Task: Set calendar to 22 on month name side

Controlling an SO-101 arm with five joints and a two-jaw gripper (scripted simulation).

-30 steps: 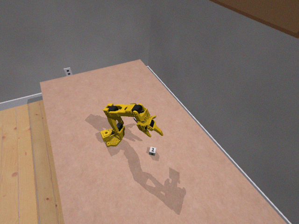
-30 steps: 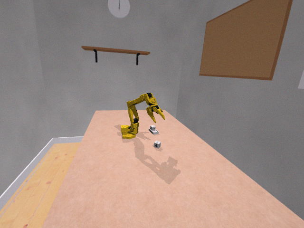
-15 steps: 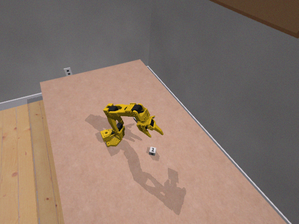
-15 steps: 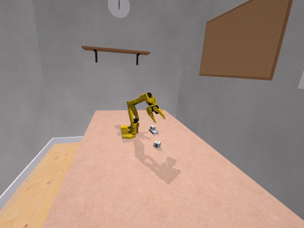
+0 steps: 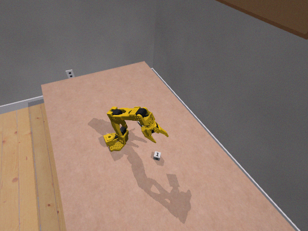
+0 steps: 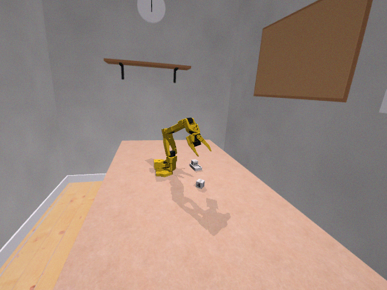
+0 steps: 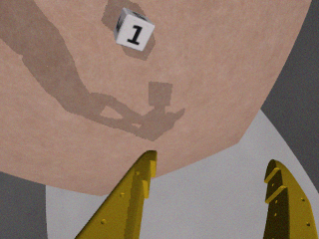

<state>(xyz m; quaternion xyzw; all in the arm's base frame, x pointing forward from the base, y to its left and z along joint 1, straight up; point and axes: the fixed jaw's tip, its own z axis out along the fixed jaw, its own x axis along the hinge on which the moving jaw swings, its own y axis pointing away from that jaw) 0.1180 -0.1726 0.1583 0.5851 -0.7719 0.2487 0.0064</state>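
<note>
Pincer agape above cube

matt pinkish table, wooden floor

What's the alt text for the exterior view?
A yellow SO-101 arm holds its open, empty end effector raised above a small tray on a tan table; one white cube sits in the tray. A second cube, its near face showing 4, stands on the table nearer the camera.
</note>
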